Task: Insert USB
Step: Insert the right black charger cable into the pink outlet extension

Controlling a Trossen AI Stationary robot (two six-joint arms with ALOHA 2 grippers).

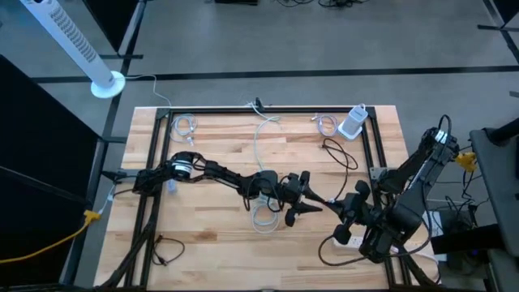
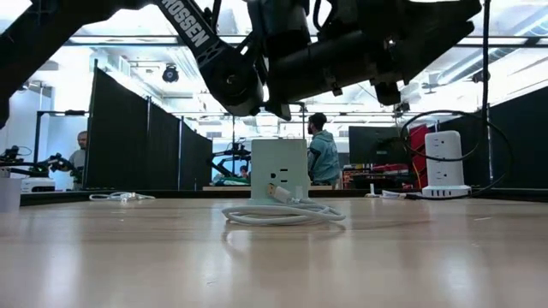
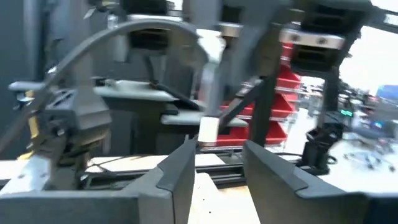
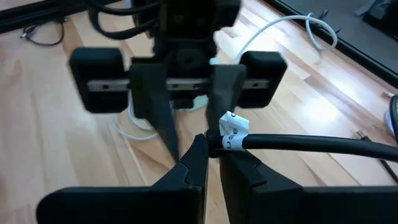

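While the right gripper [image 4: 210, 155] clamps the end of a black cable [image 4: 311, 144] at its white tag, the left gripper [image 4: 186, 93] faces it, fingers apart with nothing between them. Both meet above mid-tabletop [image 1: 219, 243], to the right of a coiled white cable [image 2: 282, 214] lying against the white outlet cube [image 2: 280, 169].
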